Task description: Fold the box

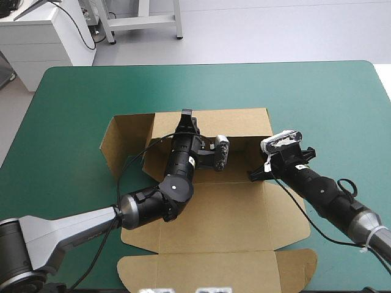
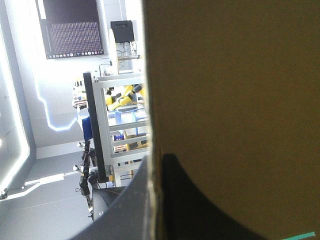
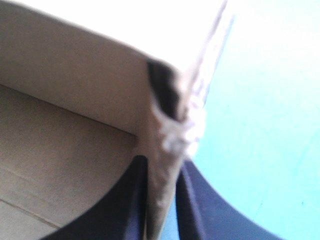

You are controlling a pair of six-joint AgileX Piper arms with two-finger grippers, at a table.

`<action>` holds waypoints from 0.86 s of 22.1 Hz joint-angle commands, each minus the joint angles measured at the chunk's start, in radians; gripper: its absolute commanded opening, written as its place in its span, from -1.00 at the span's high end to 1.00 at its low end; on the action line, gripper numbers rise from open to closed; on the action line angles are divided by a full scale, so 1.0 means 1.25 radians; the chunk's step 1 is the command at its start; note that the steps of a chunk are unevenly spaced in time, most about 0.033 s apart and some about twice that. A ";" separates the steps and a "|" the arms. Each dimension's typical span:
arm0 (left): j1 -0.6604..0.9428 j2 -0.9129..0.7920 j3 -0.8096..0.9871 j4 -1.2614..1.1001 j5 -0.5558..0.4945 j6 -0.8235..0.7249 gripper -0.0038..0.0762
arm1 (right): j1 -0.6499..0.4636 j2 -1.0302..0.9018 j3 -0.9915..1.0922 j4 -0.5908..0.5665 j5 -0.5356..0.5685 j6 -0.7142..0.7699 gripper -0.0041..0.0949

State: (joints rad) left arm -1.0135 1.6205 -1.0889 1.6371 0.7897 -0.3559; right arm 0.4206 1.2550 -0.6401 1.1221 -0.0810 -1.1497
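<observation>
A brown box (image 1: pixel 232 213) is sitting mid-table on the teal-green cover (image 1: pixel 73 97), its walls being raised, the left gripper (image 1: pixel 187 115) pinching the far wall and the right gripper (image 1: pixel 253 175) pinching the right wall, both nearly closed on board, which probably needs tucking at that corner next.

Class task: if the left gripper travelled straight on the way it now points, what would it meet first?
The left gripper is shut on the box, so that board comes first. Beyond lies only bare teal-green cover toward the far edge, seemingly free, though its tilt is unclear.
</observation>
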 commanded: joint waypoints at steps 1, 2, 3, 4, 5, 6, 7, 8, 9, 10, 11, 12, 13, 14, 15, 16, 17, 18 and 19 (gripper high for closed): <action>-0.004 -0.035 -0.019 0.039 0.014 -0.010 0.92 | 0.002 -0.015 -0.033 0.001 -0.029 -0.006 0.96; -0.004 -0.035 -0.019 0.039 0.012 -0.010 0.92 | 0.002 -0.015 -0.035 0.001 -0.029 -0.006 0.96; -0.004 -0.035 -0.019 0.042 0.012 -0.010 0.92 | 0.002 -0.015 -0.037 0.001 -0.029 -0.006 0.96; -0.004 -0.035 -0.019 0.042 0.012 -0.010 0.92 | 0.002 -0.015 -0.037 0.001 -0.029 -0.006 0.96; -0.004 -0.035 -0.019 0.042 0.012 -0.010 0.92 | 0.002 -0.015 -0.037 0.000 -0.029 -0.006 0.96; -0.004 -0.035 -0.019 0.042 0.010 -0.010 0.91 | 0.002 -0.015 -0.037 0.000 -0.029 -0.006 0.96; -0.004 -0.035 -0.019 0.042 0.010 -0.010 0.81 | 0.002 -0.015 -0.037 0.000 -0.031 -0.006 0.96; -0.004 -0.035 -0.019 0.042 0.010 -0.010 0.71 | 0.002 -0.015 -0.037 0.000 -0.035 -0.006 0.96; -0.004 -0.035 -0.019 0.042 0.010 -0.010 0.46 | 0.002 -0.015 -0.037 0.000 -0.041 -0.006 0.96; -0.004 -0.035 -0.019 0.042 0.008 -0.010 0.12 | 0.002 -0.015 -0.037 -0.002 -0.041 -0.006 0.96; -0.004 -0.035 -0.019 0.042 0.008 -0.010 -0.05 | 0.002 -0.015 -0.037 -0.004 -0.041 -0.006 0.96; -0.004 -0.035 -0.019 0.042 -0.005 -0.010 -0.28 | 0.002 -0.015 -0.037 -0.006 -0.045 -0.006 0.96; -0.004 -0.035 -0.019 0.042 -0.010 -0.010 -0.31 | 0.002 -0.015 -0.037 -0.006 -0.049 -0.006 0.96; -0.004 -0.035 -0.019 0.042 -0.016 -0.010 -0.32 | 0.002 -0.014 -0.037 -0.006 -0.065 -0.006 0.96; -0.004 -0.033 -0.019 0.042 -0.016 -0.016 -0.32 | 0.002 -0.014 -0.037 -0.006 -0.077 -0.006 0.96; -0.004 -0.033 -0.019 0.042 -0.016 -0.021 -0.31 | 0.002 -0.014 -0.037 -0.006 -0.098 -0.006 0.96; -0.004 -0.033 -0.019 0.038 -0.016 -0.021 -0.31 | 0.002 -0.014 -0.037 -0.008 -0.122 -0.006 0.96; -0.012 -0.033 -0.019 0.034 -0.006 -0.021 -0.31 | 0.001 -0.013 -0.044 -0.008 -0.141 -0.006 0.96; -0.018 -0.033 -0.019 0.033 0.007 -0.021 -0.31 | -0.001 -0.010 -0.049 -0.008 -0.143 -0.015 0.96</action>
State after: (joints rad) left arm -1.0180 1.6205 -1.0881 1.6442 0.7416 -0.3653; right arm 0.4229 1.2635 -0.6537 1.1297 -0.1745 -1.1500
